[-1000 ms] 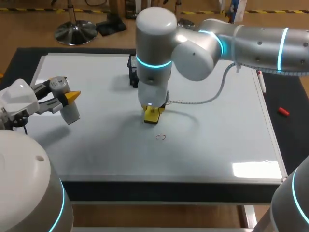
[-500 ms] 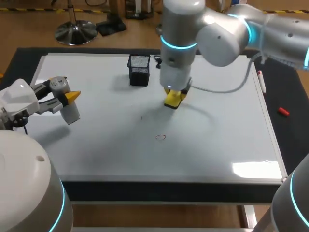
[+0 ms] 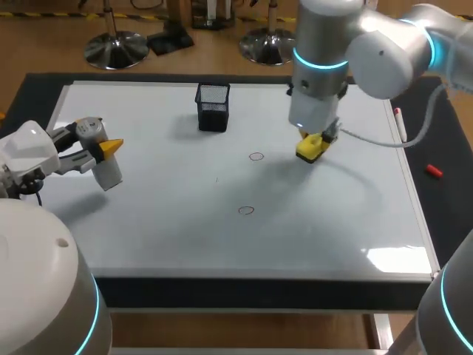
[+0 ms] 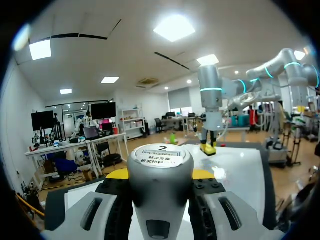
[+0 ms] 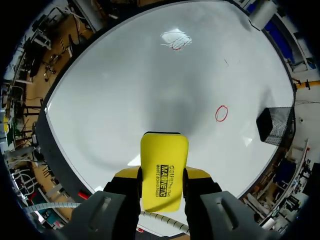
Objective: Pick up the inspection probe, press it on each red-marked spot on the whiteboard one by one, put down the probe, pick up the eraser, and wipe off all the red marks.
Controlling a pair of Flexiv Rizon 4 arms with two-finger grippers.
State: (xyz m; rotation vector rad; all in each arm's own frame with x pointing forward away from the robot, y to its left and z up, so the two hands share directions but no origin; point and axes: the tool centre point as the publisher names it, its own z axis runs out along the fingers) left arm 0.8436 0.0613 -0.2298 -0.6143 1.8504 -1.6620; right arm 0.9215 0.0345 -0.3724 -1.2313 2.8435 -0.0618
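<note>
My right gripper [image 3: 314, 144] pinched the eraser [image 5: 164, 170] over the whiteboard's [image 3: 162, 222] far right, left gripper [image 3: 106, 151] clasped the probe [image 4: 160, 170] by its left edge

Left gripper [image 3: 104, 151] sat at left side, roughly level, clamped on probe [image 3: 108, 173]. Right arm [image 3: 384, 52] bent over far right, right gripper [image 3: 313, 143] pointed down, clamping eraser [image 5: 164, 170].

Yellow eraser [image 3: 312, 146] over whiteboard [image 3: 148, 237], right half. Two red rings [image 3: 256, 156] mid-board, unwiped. Grey probe [image 3: 109, 173] aloft over left edge.
</note>
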